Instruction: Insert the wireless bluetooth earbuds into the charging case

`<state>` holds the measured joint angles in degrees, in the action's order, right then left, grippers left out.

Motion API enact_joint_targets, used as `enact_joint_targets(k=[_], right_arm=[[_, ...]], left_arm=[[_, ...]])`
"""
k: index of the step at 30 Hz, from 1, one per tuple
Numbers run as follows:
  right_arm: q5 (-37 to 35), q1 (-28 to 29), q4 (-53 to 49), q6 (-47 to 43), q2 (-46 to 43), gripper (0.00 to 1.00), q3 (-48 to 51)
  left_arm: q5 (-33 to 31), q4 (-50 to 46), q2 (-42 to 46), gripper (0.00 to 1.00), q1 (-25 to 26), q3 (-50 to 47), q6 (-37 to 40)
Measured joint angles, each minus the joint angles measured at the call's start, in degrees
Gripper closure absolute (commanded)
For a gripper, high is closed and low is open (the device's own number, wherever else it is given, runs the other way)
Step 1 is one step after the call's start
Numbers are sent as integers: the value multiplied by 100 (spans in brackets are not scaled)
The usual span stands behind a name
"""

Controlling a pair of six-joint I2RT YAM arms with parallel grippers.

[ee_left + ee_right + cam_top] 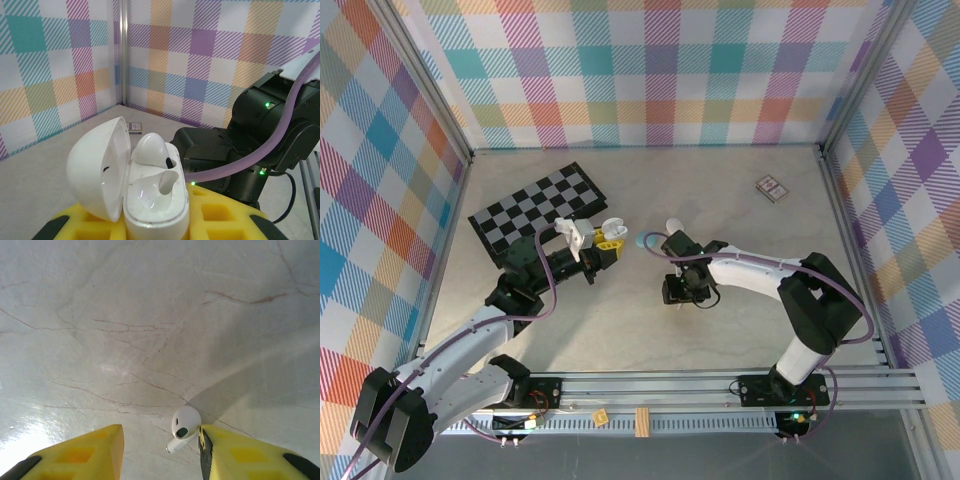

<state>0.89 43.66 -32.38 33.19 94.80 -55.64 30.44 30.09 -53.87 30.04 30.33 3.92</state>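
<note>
The tabletop carries a checkered mat toward its far left corner and a small card toward its far right corner. Both are well apart from the work, which sits about the middle.

There the left fingers are clenched on the case, holding it off the surface with its lid swung open to one side. One bud sits in the farther socket. The nearer socket is bare.

The right fingers are released and spread, pointing down at the tabletop just right of the middle. The loose bud lies between them, touching the inner face of one finger and well apart from the other.

The step in hand looks to be the pickup of that bud. To do it well, I would shift the fingers sideways first so the bud lies midway. Closed as they stand, the far finger would sweep in and may roll the bud away. Take the round head, leave the stem free, and bring the stem down into the bare socket while the left side keeps the case steady.

The loose bud is glossy white, with a rounded head bearing a dark oval port and a short stem lying flat. It is smooth and curved, so it will likely slip under a skewed pinch.
</note>
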Motion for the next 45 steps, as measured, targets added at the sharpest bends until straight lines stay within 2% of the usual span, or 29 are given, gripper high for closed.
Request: enact_joint_targets(k=[7,13,31,40,45], right_arm=[[-192,-39,-597,227,330,54,-586],[-87,-140,-951,446,804,67,-831],[181,-350,-1362,409,1163,82,-1200],[133,-352,-1281,411,1088,80,-1154],[-199,-348,-894,396,444,80,-813]], left_arm=[[-2,-9,59,93,0,0,20],[-2,-17,105,93,0,0,52],[-2,-146,68,93,22,-2,149],[-2,-144,-33,93,22,-2,146],[0,-133,-186,93,33,-2,146]])
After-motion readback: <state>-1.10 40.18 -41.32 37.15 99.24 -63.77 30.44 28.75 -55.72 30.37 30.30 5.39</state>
